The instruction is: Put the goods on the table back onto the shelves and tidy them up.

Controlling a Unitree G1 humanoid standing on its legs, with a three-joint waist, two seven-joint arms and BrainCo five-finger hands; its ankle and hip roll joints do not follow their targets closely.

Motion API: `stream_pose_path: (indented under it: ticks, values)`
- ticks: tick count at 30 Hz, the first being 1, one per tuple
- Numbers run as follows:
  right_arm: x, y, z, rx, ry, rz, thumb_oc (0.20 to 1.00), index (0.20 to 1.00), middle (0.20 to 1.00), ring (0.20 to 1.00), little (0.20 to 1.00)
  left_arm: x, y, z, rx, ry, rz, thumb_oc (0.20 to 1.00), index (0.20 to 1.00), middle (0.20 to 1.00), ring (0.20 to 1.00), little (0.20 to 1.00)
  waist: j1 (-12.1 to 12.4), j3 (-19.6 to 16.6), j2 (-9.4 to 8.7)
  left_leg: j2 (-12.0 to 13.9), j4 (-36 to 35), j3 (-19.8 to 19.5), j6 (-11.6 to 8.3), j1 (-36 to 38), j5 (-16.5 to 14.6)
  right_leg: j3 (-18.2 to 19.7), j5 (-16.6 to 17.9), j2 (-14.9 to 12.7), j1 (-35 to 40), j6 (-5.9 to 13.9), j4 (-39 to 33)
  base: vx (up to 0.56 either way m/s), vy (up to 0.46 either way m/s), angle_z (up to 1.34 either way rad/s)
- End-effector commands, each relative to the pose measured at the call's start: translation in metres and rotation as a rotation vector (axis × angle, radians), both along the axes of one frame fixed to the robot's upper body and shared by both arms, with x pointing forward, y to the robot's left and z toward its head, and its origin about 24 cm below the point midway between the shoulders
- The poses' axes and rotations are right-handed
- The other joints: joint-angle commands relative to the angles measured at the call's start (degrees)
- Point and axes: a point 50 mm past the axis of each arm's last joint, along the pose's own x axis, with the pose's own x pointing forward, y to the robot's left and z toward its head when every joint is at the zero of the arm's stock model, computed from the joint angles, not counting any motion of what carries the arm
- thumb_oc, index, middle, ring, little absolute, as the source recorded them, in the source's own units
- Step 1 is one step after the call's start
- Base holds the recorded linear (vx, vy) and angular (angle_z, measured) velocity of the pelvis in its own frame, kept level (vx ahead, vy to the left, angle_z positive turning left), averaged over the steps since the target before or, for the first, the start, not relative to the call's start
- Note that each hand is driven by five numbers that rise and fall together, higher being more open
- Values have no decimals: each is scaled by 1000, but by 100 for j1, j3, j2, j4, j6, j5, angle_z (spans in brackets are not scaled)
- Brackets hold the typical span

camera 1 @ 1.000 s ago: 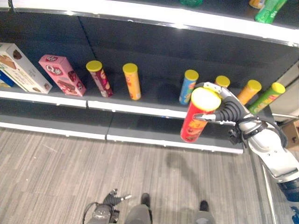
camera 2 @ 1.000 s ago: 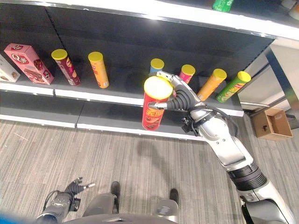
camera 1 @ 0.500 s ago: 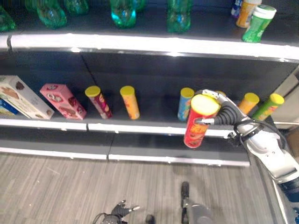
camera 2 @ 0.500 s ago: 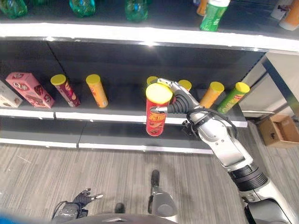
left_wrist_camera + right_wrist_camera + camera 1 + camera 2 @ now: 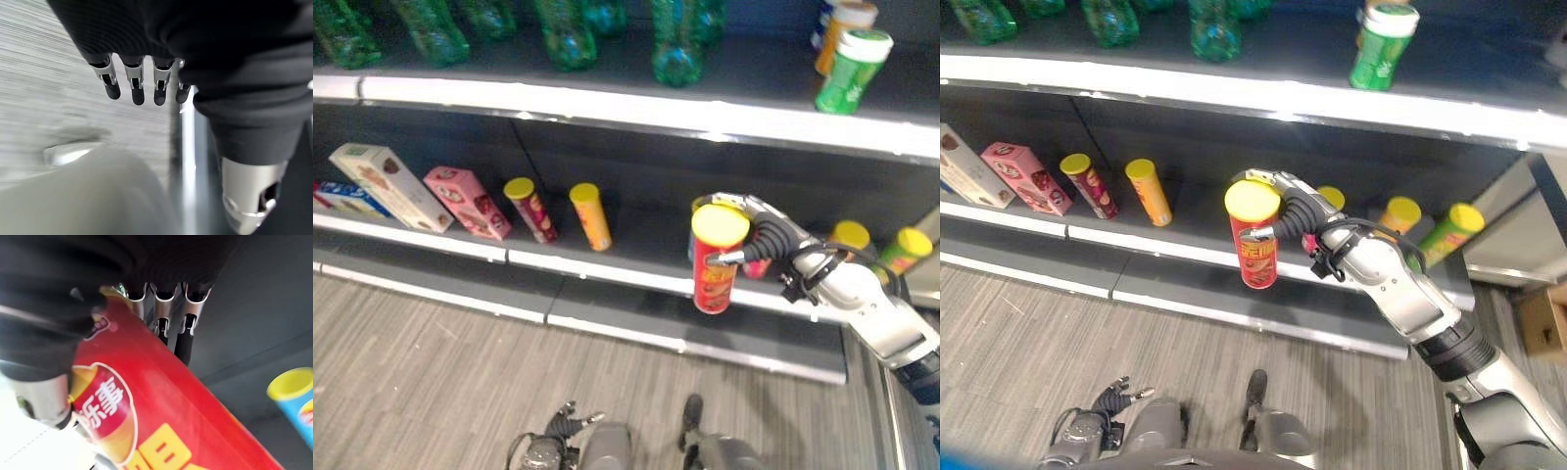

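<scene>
Fingers behind red can, thumb in front, upright

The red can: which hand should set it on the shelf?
The right hand. Its fingers already grip the red can upright, just in front of the shelf holding the other cans. The left hand hangs low by the floor, holding nothing.
</scene>
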Motion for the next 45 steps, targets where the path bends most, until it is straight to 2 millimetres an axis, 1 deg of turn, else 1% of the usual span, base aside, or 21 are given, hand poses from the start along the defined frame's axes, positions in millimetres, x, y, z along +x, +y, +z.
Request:
stream_pose_path:
  ticks: [1,3,4,5,6,8,11,12,14,18,22,28,30,32,35,36,37,40,43,44,45]
  values:
    - [-7,14,17,31,-117,56,200,200,200,200,200,7,8,5,23,-42,34,1000,1000,1000,1000,1000,249,-261,-73,-110,-773,-248,-240,417,450,47,968,-468,1549,814,-3260,196,240,-2]
    - [-6,13,11,22,-101,33,200,200,200,200,200,6,10,5,28,-34,41,1000,1000,1000,1000,1000,221,-335,28,-131,-914,-442,-244,477,407,172,915,-503,1602,860,-3238,256,289,-50]
    - [-5,12,5,-2,-95,10,200,200,200,200,200,8,9,5,27,-31,27,1000,1000,1000,1000,1000,174,-412,71,-315,-952,-458,-206,523,355,295,1040,-676,1615,917,-3230,222,272,-32]
    - [-5,12,5,-2,-95,10,200,200,200,200,200,8,9,5,28,-31,27,1000,1000,1000,1000,1000,179,-415,66,-320,-952,-451,-203,523,356,300,1042,-682,1612,920,-3233,208,292,-20]
    - [-5,13,3,-13,-101,3,200,200,200,200,200,9,9,5,30,-30,20,1000,1000,1000,1000,1000,181,-429,62,-398,-950,-395,-169,552,322,354,1084,-777,1600,952,-3211,110,201,-6]
    - [-4,21,5,1,-114,21,200,200,200,200,200,14,8,6,44,-35,-2,1000,1000,1000,1000,1000,201,-413,20,-540,-953,-202,-79,603,213,487,1161,-974,1506,1066,-3168,143,276,-30]
    - [0,29,8,-10,-135,28,200,200,200,200,200,22,15,11,69,-61,12,1000,1000,1000,1000,1000,230,-357,-12,-710,-1033,44,55,578,170,600,1363,-1189,1233,1205,-3136,33,198,-46]
    - [0,30,8,-10,-136,29,200,200,200,200,200,22,15,11,69,-62,12,1000,1000,1000,1000,1000,236,-364,-18,-716,-1033,55,58,570,172,612,1366,-1196,1217,1209,-3135,3,140,-21]
    - [5,35,12,-22,-156,21,200,200,200,200,200,26,16,12,79,-68,16,1000,1000,1000,1000,1000,247,-330,-27,-845,-1136,177,151,495,170,656,1509,-1348,1019,1313,-3160,11,191,-9]
    - [12,38,24,-26,-210,-1,200,200,200,200,200,30,15,13,85,-81,27,1000,1000,1000,1000,1000,285,-199,-6,-987,-1201,212,198,292,225,651,1650,-1499,755,1400,-3124,-21,113,-3]
    - [20,34,33,-40,-261,-58,200,200,200,200,200,30,15,13,91,-82,31,1000,1000,1000,1000,1000,321,-85,11,-1028,-1238,197,206,118,294,629,1718,-1539,554,1413,-3085,-23,14,10]
    - [22,32,46,-7,-366,-126,200,200,200,200,200,33,13,13,91,-84,38,1000,1000,1000,1000,1000,352,93,76,-995,-1248,178,198,-19,347,650,1749,-1513,355,1402,-3045,-5,-2,-1]
    - [23,31,56,32,-468,-196,200,200,200,200,200,39,7,14,90,-96,27,1000,1000,1000,1000,1000,365,251,181,-963,-1256,140,185,-144,401,676,1755,-1480,185,1382,-3004,-61,-21,-4]
    - [24,31,62,56,-532,-233,200,200,200,200,200,42,3,15,89,-111,22,1000,1000,1000,1000,1000,369,319,250,-946,-1271,127,174,-211,443,671,1770,-1472,113,1368,-3003,-23,-12,-2]
    - [28,31,79,69,-637,-289,200,200,200,200,200,47,-1,17,92,-132,-1,1000,1000,1000,1000,1000,408,419,364,-942,-1321,92,154,-314,521,649,1790,-1467,28,1363,-3020,-35,-10,0]
    - [28,31,80,69,-637,-289,200,200,200,200,200,47,-1,17,92,-132,0,1000,1000,1000,1000,1000,407,419,365,-942,-1321,91,154,-315,521,648,1791,-1467,28,1362,-3020,0,0,0]
    - [31,29,88,71,-684,-326,200,200,200,200,200,49,-3,18,92,-142,-9,1000,1000,1000,1000,1000,442,441,423,-952,-1351,67,145,-357,552,633,1805,-1474,9,1366,-3043,0,0,0]
    - [31,24,102,92,-769,-382,200,200,200,200,200,51,-4,20,101,-160,-15,1000,1000,1000,1000,1000,496,490,524,-980,-1368,21,140,-440,590,630,1800,-1481,-47,1370,-3029,-27,2,5]
    - [34,21,106,97,-796,-419,200,200,200,200,200,54,-4,21,102,-171,-14,1000,1000,1000,1000,1000,526,498,591,-1006,-1383,-11,142,-472,607,610,1800,-1496,-75,1373,-3010,-11,16,15]
    - [34,19,113,106,-836,-440,200,200,200,200,200,54,-4,22,101,-179,-16,1000,1000,1000,1000,1000,575,528,683,-1038,-1385,-57,150,-512,615,571,1799,-1518,-98,1385,-2998,-6,13,16]
    - [34,19,113,106,-836,-440,200,200,200,200,200,55,-5,22,101,-180,-17,1000,1000,1000,1000,1000,572,526,686,-1038,-1385,-61,150,-516,615,567,1799,-1518,-98,1385,-2998,-6,13,6]
